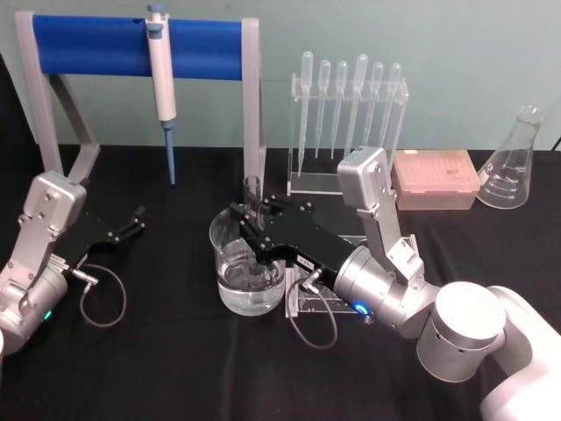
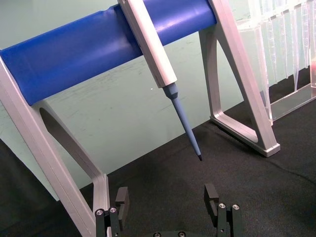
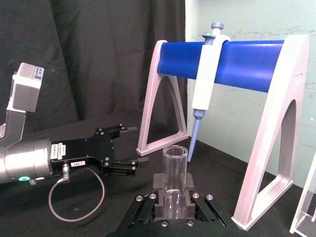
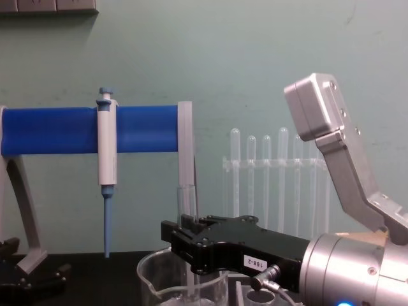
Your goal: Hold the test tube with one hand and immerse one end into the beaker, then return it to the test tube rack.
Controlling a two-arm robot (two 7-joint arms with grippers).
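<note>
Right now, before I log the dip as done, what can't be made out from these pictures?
- Lower end of the test tube, head view: hidden behind the right gripper and the beaker glass.
- Base of the beaker, chest view: cut off by the bottom edge.
- Holes of the test tube rack, head view: covered by the right arm.

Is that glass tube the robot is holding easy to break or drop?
Probably fragile: the test tube looks like thin clear glass, so a hard squeeze from the right gripper might crack it. Likely slippery too: it's smooth, and its lower end sits in the beaker, which holds liquid. Being round, it would probably roll if laid flat.
</note>
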